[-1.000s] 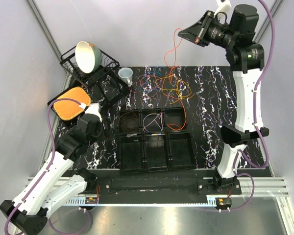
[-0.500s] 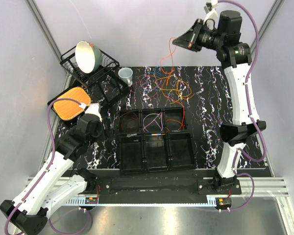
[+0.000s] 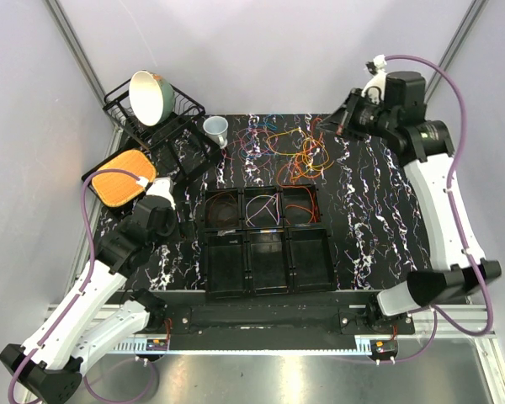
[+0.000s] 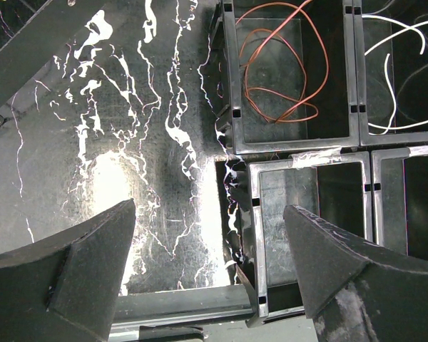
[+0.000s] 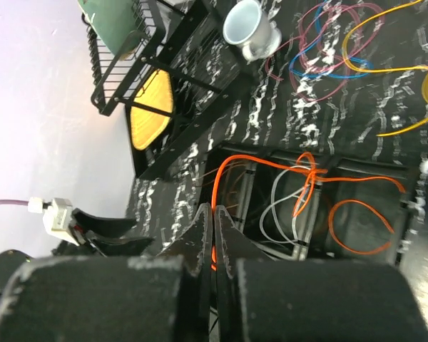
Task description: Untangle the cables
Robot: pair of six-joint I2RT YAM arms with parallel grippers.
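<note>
The cables (image 3: 279, 145) lie in a loose tangle of orange, yellow, red, blue and purple loops at the back of the table. My right gripper (image 3: 340, 126) hangs just right of the tangle. It is shut on an orange cable (image 5: 232, 167), which runs from the fingertips (image 5: 203, 222) across the black bins. A brown cable (image 4: 274, 68) lies in the back left bin compartment, a white cable (image 4: 403, 43) in the middle one, and an orange loop (image 5: 357, 228) in the right one. My left gripper (image 4: 207, 249) is open and empty above the bins' left edge.
The black six-compartment bin tray (image 3: 268, 273) sits mid-table. A black dish rack (image 3: 156, 118) holding a bowl (image 3: 149, 94) stands at the back left. A mug and an orange round pad (image 3: 122, 181) are near it.
My right arm has come down from high above the back wall to a lower height over the table, still holding the orange cable. The tangle now has more orange cable on it. The left arm has not moved.
</note>
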